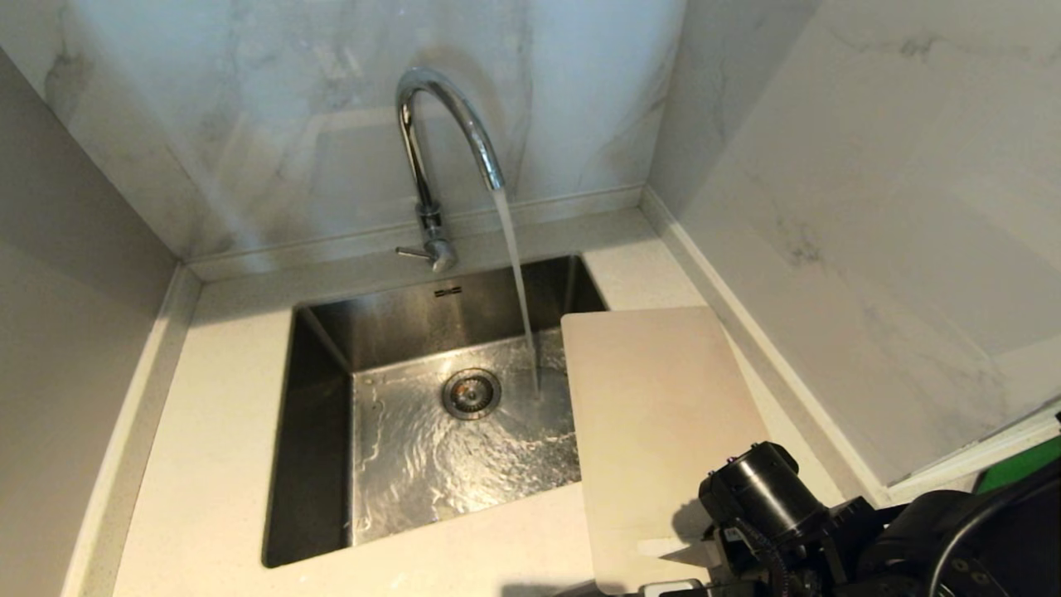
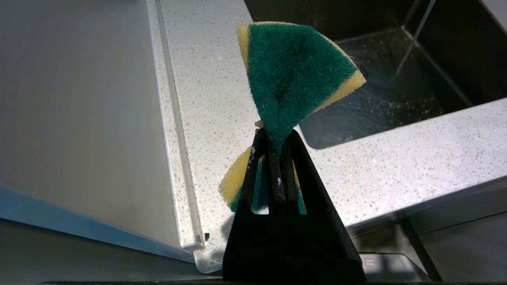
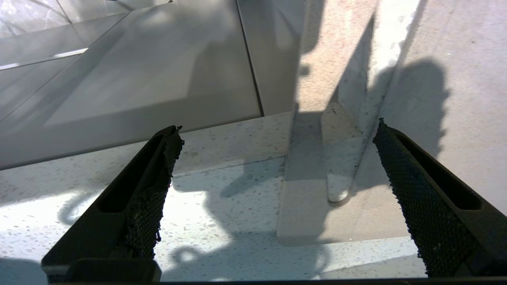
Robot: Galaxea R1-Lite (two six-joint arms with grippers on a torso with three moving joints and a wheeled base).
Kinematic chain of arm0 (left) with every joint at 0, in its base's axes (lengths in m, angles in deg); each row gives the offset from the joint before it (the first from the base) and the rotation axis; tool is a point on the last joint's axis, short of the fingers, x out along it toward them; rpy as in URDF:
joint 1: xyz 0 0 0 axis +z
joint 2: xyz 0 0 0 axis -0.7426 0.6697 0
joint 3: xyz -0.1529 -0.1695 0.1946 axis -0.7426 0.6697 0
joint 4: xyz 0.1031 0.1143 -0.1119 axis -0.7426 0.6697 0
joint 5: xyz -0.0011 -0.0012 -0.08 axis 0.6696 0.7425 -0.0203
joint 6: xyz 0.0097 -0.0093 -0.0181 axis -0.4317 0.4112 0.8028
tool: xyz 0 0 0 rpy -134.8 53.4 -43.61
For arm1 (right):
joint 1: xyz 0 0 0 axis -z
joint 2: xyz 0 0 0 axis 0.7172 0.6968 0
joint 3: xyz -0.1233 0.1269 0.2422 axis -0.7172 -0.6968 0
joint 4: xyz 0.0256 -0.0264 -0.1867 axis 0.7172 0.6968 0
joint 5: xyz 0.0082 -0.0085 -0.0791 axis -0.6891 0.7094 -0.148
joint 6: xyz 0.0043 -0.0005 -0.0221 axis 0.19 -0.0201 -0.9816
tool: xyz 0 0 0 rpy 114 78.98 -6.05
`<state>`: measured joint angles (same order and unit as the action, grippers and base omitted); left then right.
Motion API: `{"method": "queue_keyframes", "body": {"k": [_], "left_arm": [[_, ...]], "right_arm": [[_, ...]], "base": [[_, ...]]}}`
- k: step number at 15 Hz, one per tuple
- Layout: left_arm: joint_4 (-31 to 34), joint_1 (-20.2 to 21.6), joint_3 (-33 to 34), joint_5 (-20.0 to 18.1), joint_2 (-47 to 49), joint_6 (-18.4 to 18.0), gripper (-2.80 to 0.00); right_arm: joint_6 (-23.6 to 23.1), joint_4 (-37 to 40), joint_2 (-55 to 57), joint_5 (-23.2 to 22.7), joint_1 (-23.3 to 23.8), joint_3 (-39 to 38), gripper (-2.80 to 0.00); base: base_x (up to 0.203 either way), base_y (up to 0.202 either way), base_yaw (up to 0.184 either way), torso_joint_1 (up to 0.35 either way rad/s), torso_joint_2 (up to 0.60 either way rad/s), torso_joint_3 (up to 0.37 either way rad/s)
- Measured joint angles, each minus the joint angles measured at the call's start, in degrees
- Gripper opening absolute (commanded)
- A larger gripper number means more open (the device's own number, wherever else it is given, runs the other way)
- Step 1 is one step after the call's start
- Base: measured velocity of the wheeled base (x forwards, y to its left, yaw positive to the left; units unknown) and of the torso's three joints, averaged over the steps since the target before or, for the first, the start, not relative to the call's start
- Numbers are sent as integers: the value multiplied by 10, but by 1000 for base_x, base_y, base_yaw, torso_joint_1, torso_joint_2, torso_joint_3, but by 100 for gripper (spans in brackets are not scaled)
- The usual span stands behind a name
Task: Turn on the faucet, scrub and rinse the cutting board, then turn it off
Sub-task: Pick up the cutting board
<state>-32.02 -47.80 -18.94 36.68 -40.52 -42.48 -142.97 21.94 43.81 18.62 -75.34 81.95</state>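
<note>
- Water (image 1: 518, 282) runs from the faucet (image 1: 439, 124) into the steel sink (image 1: 315, 431), rippling around the drain (image 1: 471, 393).
- Cutting board (image 1: 655, 423) lies flat on the counter (image 1: 207, 464) right of the sink, its left edge overhanging the basin, long axis running front to back.
- Right gripper (image 3: 277, 166) hovers spread wide over the board's slot handle (image 3: 340, 158); left gripper (image 2: 277, 142) pinches a green-and-yellow sponge (image 2: 293, 71).

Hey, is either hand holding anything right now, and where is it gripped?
The left hand pinches a green-and-yellow sponge across its middle. The right hand holds nothing, open over the cutting board.
</note>
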Motion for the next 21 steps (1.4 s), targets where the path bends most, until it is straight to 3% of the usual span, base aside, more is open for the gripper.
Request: {"method": "queue_keyframes", "body": {"k": [21], "left_arm": [[0, 0, 0, 0, 0, 0, -280]], "right_arm": [[2, -2, 51, 1, 0, 10, 0]], "base": [[0, 0, 0, 0, 0, 0]]}}
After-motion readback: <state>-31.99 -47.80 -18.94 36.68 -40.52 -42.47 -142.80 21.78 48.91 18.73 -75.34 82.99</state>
